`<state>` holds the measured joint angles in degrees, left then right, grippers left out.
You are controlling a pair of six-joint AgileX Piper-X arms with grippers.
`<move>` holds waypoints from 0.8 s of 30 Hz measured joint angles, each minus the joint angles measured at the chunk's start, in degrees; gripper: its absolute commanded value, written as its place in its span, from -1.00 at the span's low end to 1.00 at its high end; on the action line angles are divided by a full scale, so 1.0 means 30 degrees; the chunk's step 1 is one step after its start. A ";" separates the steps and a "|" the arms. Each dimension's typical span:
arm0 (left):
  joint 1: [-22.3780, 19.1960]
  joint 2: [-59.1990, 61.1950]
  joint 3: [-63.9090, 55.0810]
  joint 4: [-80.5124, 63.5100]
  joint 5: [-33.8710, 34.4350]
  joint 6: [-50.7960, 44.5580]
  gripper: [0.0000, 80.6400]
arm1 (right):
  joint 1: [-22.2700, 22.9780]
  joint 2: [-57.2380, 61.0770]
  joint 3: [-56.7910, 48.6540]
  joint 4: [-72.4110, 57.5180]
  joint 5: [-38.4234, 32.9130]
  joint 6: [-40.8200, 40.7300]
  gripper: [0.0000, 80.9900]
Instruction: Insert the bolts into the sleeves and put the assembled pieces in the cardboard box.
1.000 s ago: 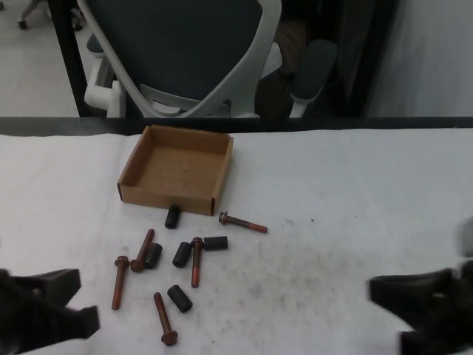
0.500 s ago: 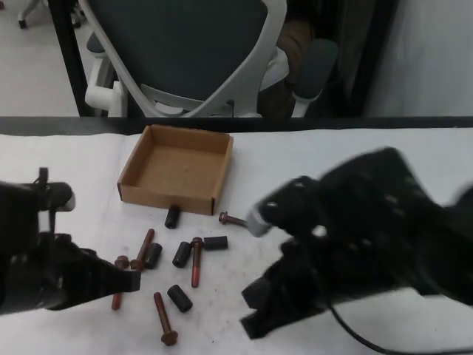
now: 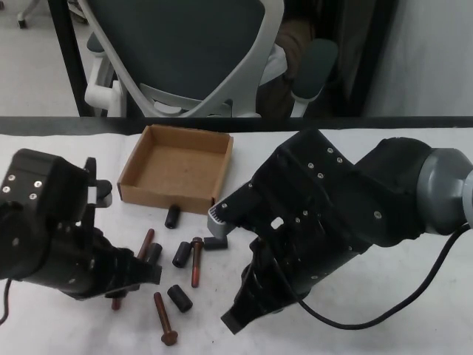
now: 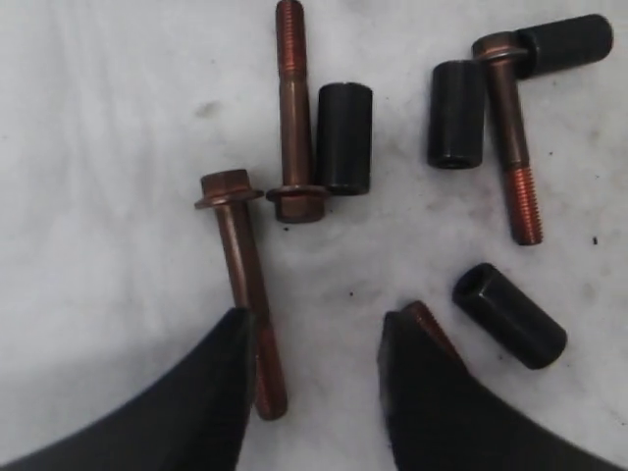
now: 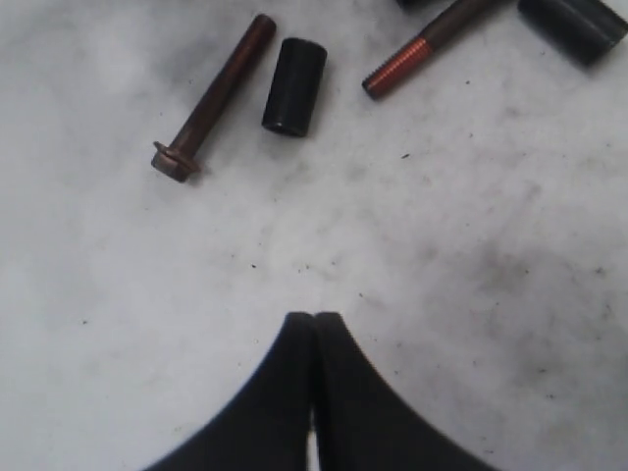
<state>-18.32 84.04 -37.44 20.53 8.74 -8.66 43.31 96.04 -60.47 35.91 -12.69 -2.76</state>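
Several copper bolts and black sleeves lie loose on the white bench in front of the cardboard box [image 3: 176,167], which holds nothing. My left gripper [image 4: 316,322] hangs open just over the pile. One bolt [image 4: 238,265] lies with its shank along the inside of one finger, and another bolt's tip [image 4: 424,320] peeks from behind the other finger. A bolt [image 4: 291,108] and a sleeve [image 4: 343,137] lie side by side farther on. My right gripper [image 5: 314,322] is shut and holds nothing, above bare bench short of a bolt [image 5: 216,96] and a sleeve [image 5: 294,86].
One sleeve [image 3: 172,217] rests against the box's front wall. The right arm [image 3: 332,214] bulks over the bench's middle and right. An office chair [image 3: 185,52] stands beyond the bench's far edge. Open bench lies to the far left and far right.
Both arms have come up from the near edge over the bench. The left gripper has reached the bolts at the left, and the right arm now hides the bolt that lay at the right.
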 measured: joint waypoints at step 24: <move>0.0000 0.4114 -0.2272 -0.1215 -0.1548 0.0413 -0.82 | 0.0000 0.0000 -0.0050 0.0537 -0.0006 -0.1349 -0.99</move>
<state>-18.32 96.39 -44.25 16.89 4.09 -7.42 43.31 96.04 -60.62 37.52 -12.71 -6.80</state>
